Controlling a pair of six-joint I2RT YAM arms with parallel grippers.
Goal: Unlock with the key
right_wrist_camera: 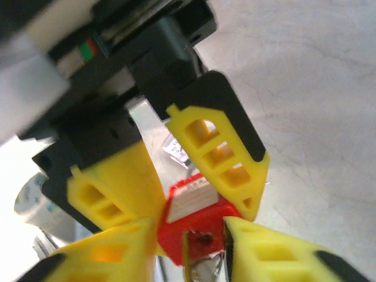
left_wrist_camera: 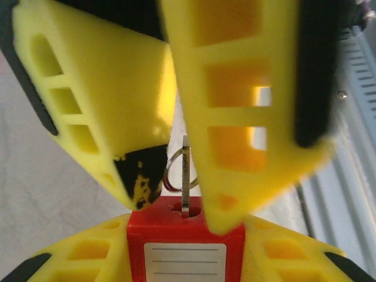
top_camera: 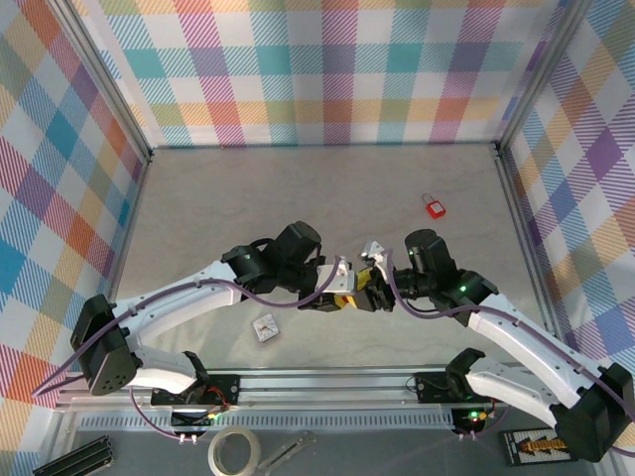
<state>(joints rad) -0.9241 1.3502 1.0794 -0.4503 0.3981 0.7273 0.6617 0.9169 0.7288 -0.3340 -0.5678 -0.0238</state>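
Both arms meet over the near middle of the table (top_camera: 298,188), tip to tip. The left gripper (right_wrist_camera: 197,202) is clamped on the red lock (left_wrist_camera: 158,230), its yellow fingers (right_wrist_camera: 220,155) pressing the body from both sides, and the white label faces the left wrist camera. That is where the lock sits: held in the left jaws, keyhole end turned toward the right arm.

The key (left_wrist_camera: 185,170) stands in the keyhole, seen edge-on from the left wrist, with its wire ring (left_wrist_camera: 170,173) hanging just beside it. The right gripper (left_wrist_camera: 182,211) is right on top of it, its fingers (left_wrist_camera: 235,117) straddling the key. There is daylight between one finger and the blade, so the jaws are apart and not pinching; the key is released and sits in the lock by itself. From the right wrist, the key head and ring show in the gap between the two yellow tips, against the red body.

The shackle is hidden, so I cannot tell whether it has popped.

Elsewhere, a second red lock (top_camera: 433,206) lies on the table well to the far right. A small pale block (top_camera: 266,328) sits near the left arm, and a tape roll (top_camera: 235,451) lies below the rail.
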